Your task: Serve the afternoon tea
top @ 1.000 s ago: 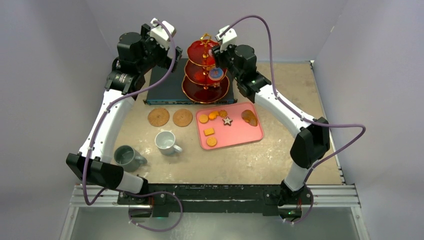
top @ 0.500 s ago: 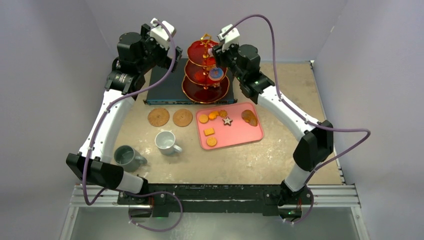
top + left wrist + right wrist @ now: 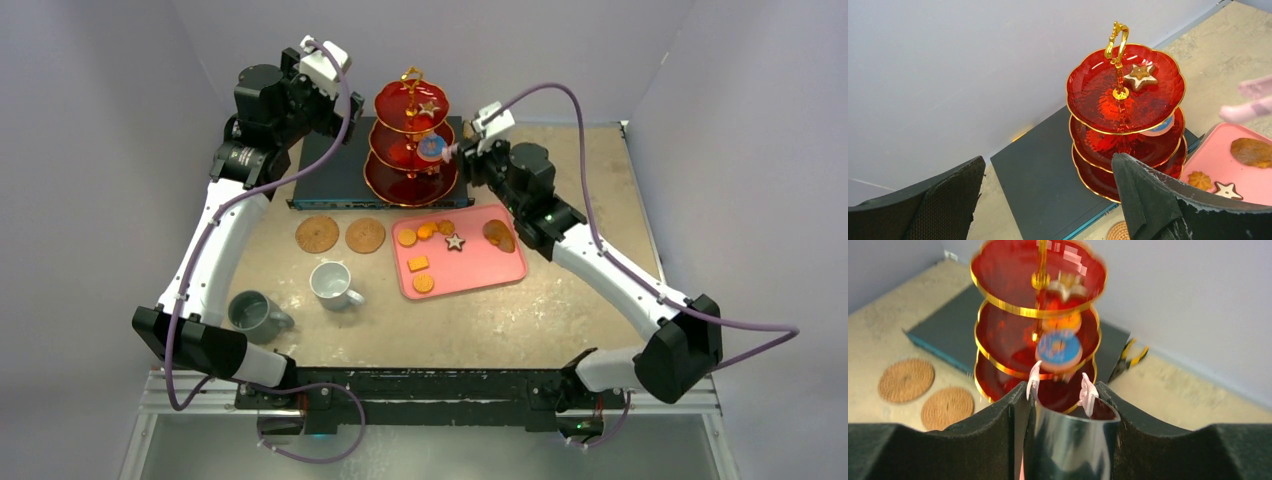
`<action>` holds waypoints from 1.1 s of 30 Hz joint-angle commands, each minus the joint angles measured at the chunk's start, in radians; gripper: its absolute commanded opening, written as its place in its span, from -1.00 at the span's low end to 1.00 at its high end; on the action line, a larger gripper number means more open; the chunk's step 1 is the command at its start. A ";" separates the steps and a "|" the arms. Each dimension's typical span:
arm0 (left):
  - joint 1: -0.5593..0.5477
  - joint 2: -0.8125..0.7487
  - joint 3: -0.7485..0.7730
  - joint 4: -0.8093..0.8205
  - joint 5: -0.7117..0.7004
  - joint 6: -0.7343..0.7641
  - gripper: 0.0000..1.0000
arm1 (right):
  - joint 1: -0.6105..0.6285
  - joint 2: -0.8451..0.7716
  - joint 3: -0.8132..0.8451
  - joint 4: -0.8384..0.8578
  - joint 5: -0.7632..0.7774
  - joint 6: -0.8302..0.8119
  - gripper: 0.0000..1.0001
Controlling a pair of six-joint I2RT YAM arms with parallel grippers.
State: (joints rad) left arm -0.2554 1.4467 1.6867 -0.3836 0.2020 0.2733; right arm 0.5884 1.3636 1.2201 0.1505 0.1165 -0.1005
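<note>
The red three-tier stand (image 3: 411, 140) (image 3: 1125, 100) (image 3: 1038, 315) stands on the dark box at the back. A star pastry (image 3: 430, 106) (image 3: 1140, 75) lies on its top tier and a blue doughnut (image 3: 432, 147) (image 3: 1059, 349) on the middle tier. My right gripper (image 3: 468, 155) (image 3: 1065, 395) is shut on metal tongs (image 3: 1068, 440); their pink tips stand apart and empty just right of the stand. Several pastries (image 3: 425, 250) lie on the pink tray (image 3: 480, 270). My left gripper (image 3: 318, 108) (image 3: 1048, 165) hangs open and empty, left of the stand.
Two cork coasters (image 3: 317, 233) (image 3: 365, 235) lie left of the tray. Nearer me stand a white mug (image 3: 332, 284) and a grey mug (image 3: 255, 313). The flat dark box (image 3: 335, 175) is under the stand. Yellow-handled pliers (image 3: 1128, 357) lie to the right of the stand.
My right gripper with the tongs has drawn back from over the stand's top tier, to the right and lower. The star pastry now shows on that tier. The left arm has not moved.
</note>
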 commanded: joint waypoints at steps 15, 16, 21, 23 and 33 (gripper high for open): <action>0.007 -0.006 0.023 0.017 -0.030 -0.026 0.99 | 0.042 -0.092 -0.407 0.092 -0.028 0.192 0.02; 0.008 -0.006 0.023 0.018 -0.029 -0.025 0.99 | 0.044 -0.085 -0.420 0.104 -0.028 0.195 0.02; 0.006 -0.006 0.033 0.018 -0.023 -0.025 0.99 | 0.054 -0.052 -0.472 0.166 0.002 0.200 0.03; 0.007 -0.008 0.037 0.019 -0.020 -0.025 0.99 | 0.056 -0.039 -0.488 0.190 0.014 0.203 0.04; 0.006 -0.006 0.037 0.019 -0.015 -0.024 0.99 | 0.068 0.024 -0.528 0.252 0.034 0.213 0.04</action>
State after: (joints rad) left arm -0.2554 1.4467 1.6867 -0.3836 0.1791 0.2703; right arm 0.6483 1.3830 0.7002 0.3191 0.1211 0.0986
